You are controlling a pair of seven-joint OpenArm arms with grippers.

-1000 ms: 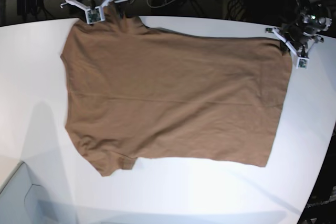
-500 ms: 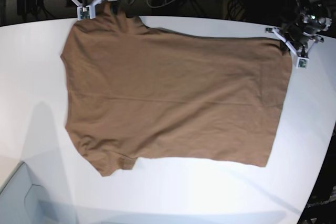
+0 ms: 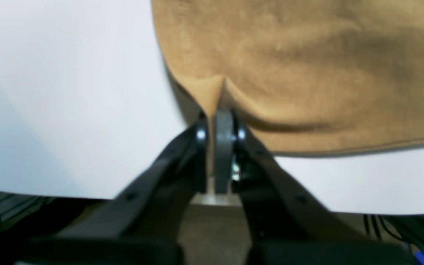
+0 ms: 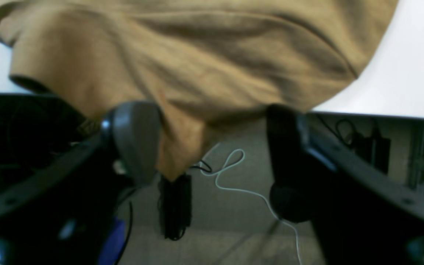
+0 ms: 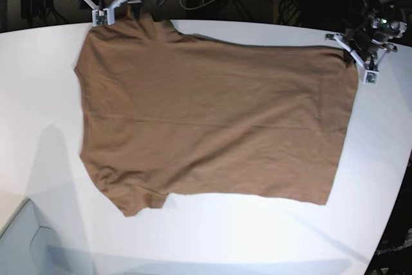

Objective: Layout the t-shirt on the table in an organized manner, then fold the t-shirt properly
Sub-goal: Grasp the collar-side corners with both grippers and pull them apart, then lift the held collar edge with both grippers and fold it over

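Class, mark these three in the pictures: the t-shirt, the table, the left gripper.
t-shirt (image 5: 212, 123), base view, middle of the spread cloth.
table (image 5: 257, 236), base view, bare white top below the shirt.
left gripper (image 3: 220, 119), left wrist view, fingertips pinching the shirt's edge.

A plain tan-brown cloth t-shirt lies spread flat on the large smooth white bench. The left end effector sits at one far corner, seemingly touching cloth; the right end effector hovers beside the other.

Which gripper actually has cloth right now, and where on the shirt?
The left gripper is shut on a hem corner of the t-shirt. The right gripper stands open around a hanging sleeve fold, holding nothing.
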